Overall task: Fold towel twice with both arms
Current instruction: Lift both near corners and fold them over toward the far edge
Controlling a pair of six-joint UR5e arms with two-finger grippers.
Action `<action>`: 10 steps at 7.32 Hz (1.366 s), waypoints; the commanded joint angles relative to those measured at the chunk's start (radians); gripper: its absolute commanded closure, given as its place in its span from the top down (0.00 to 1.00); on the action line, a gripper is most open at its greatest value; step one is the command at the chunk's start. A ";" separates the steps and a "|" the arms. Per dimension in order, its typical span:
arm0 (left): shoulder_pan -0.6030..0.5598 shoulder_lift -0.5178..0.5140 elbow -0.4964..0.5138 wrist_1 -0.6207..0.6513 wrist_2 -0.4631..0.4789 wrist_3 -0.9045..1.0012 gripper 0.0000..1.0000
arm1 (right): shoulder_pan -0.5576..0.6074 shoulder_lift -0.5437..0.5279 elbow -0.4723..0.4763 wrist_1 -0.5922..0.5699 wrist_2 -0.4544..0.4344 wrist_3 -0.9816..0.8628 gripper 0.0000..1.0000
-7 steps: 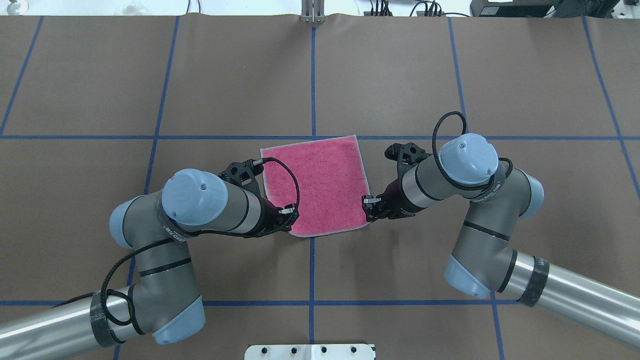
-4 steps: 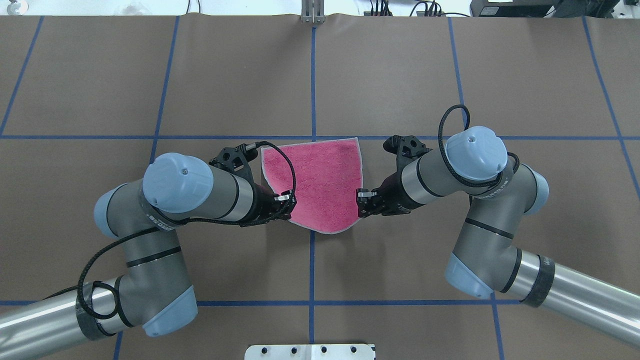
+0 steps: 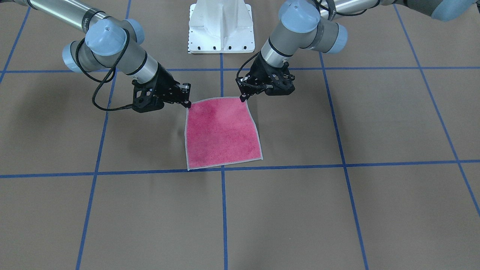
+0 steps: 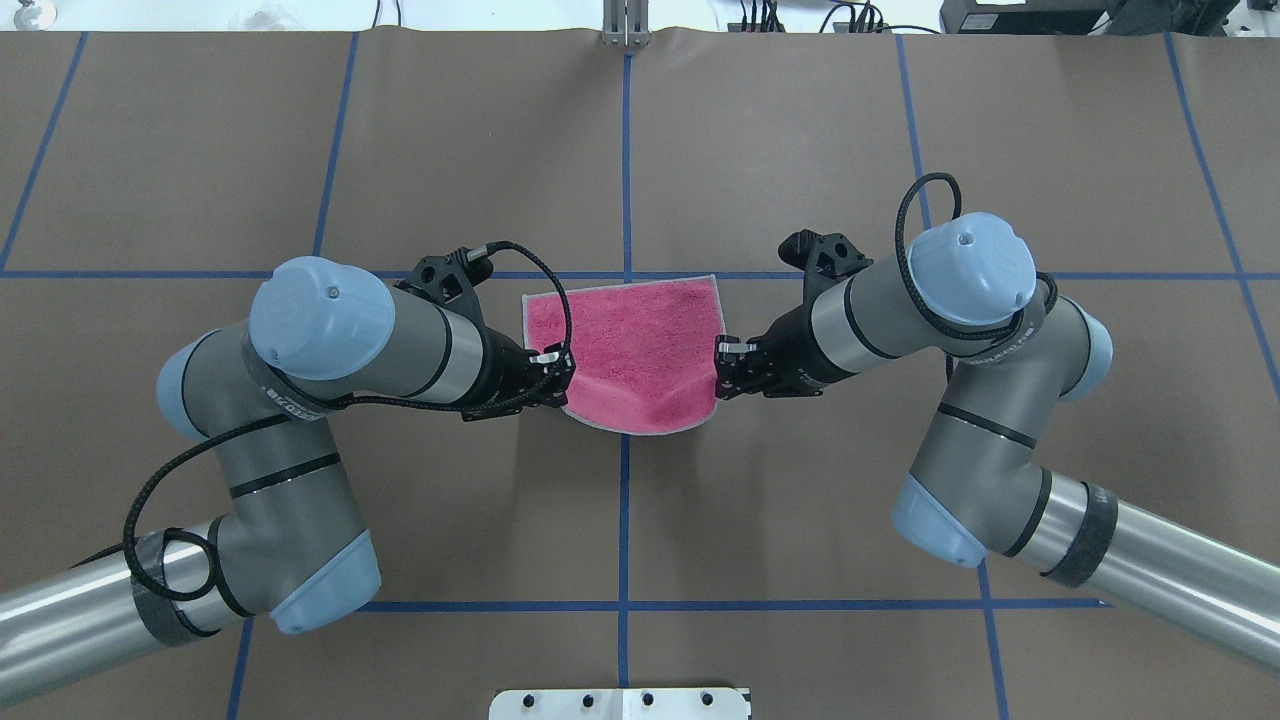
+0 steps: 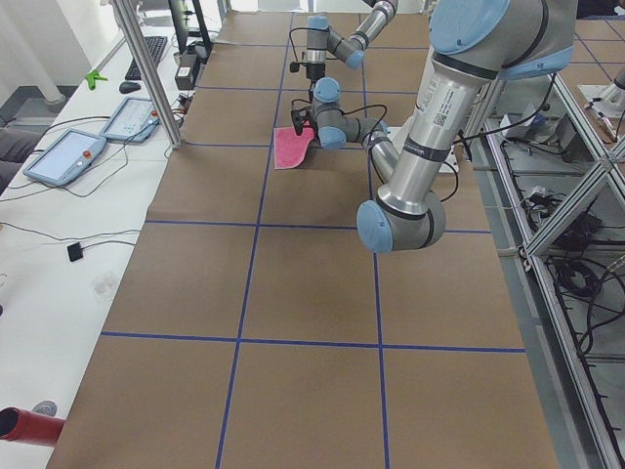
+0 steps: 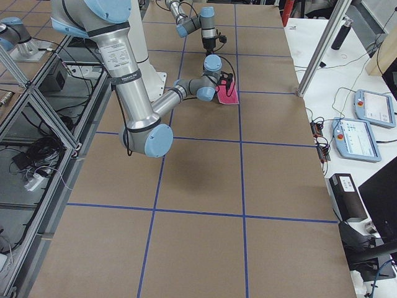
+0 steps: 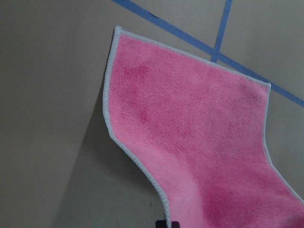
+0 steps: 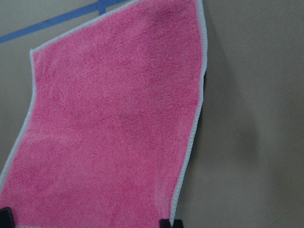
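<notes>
The towel (image 4: 635, 340) shows its pink face, with light grey edging. Its far edge lies on the table along a blue tape line. Its near edge is lifted and sags between the two near corners. My left gripper (image 4: 560, 372) is shut on the near left corner. My right gripper (image 4: 718, 372) is shut on the near right corner. In the front-facing view the towel (image 3: 223, 131) slopes up to the left gripper (image 3: 245, 96) and the right gripper (image 3: 186, 102). Both wrist views show the pink cloth hanging away from the fingers, in the left (image 7: 199, 142) and the right (image 8: 109, 118).
The brown table cover carries a blue tape grid (image 4: 625, 500). The white pedestal base (image 3: 221, 26) stands at the robot's side of the table. A metal post (image 4: 625, 25) stands at the far edge. Teach pendants (image 5: 68, 151) lie on a side desk.
Both grippers have moved away from the robot, carrying the towel's near corners up and toward the far edge. The near edge now sags in a curve.
</notes>
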 commanded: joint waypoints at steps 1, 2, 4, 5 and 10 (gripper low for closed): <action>-0.022 -0.002 0.033 -0.010 0.001 0.000 0.00 | 0.024 0.049 -0.070 0.001 -0.002 0.007 0.00; -0.034 -0.003 0.065 -0.013 0.001 0.004 0.00 | 0.034 0.064 -0.092 0.002 -0.002 0.005 0.00; -0.050 -0.009 0.091 -0.013 0.003 0.004 0.00 | 0.060 0.069 -0.114 0.002 -0.002 0.002 0.00; -0.050 -0.011 0.099 -0.013 0.003 0.004 0.00 | 0.067 0.078 -0.138 0.002 -0.003 -0.001 0.00; -0.059 -0.068 0.168 -0.015 0.006 0.000 0.00 | 0.067 0.147 -0.215 0.004 -0.020 0.001 0.00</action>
